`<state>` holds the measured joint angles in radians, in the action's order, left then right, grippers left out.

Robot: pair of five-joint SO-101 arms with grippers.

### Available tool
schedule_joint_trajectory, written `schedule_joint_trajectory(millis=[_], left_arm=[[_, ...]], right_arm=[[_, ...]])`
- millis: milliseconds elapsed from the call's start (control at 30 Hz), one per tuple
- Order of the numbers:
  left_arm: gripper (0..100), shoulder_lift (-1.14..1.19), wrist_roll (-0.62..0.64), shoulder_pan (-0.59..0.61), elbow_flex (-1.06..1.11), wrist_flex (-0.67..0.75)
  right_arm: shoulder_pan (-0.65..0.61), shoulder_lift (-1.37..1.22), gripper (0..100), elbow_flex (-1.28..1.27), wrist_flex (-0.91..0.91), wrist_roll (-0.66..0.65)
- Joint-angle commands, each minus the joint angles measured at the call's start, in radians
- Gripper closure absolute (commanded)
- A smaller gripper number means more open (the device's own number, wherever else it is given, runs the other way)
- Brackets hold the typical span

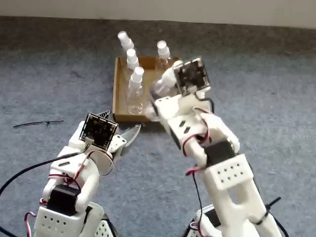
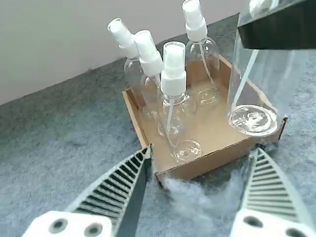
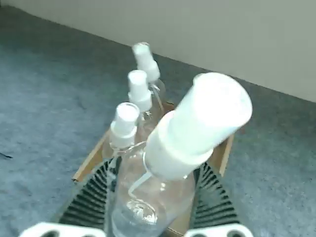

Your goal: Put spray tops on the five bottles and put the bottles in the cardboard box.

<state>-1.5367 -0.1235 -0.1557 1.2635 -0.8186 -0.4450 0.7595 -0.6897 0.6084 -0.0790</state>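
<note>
high view: holding the fifth bottle above the cardboard box. left wrist view: resting the left tool wide open, empty, just outside. right wrist view: clamping it in the right tool, perhaps tilting; worth levelling, then lowering gently.

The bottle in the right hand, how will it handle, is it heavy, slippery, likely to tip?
Probably light: the bottle looks clear and empty. Likely slippery, as its smooth rounded wall sits in the right hand. Might tip once released: it is tall, narrow-based, tilted now, with the spray top up high.
</note>
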Motion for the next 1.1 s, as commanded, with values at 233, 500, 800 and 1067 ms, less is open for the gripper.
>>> schedule_joint_trajectory(millis=[233,500,800,1067], left_arm=[[72,-0.012,0.003,0.027,0.033,0.026],[72,-0.012,0.003,0.024,0.035,0.026],[72,-0.012,0.003,0.021,0.042,0.028],[72,-0.012,0.003,0.021,0.044,0.028]], right_arm=[[0.038,-0.162,99.5,0.021,-0.341,-0.021],[0.039,-0.297,99.5,0.016,-0.348,-0.095],[0.085,-0.44,99.5,0.018,-0.424,-0.095],[0.085,-0.509,99.5,0.018,-0.444,-0.094]])
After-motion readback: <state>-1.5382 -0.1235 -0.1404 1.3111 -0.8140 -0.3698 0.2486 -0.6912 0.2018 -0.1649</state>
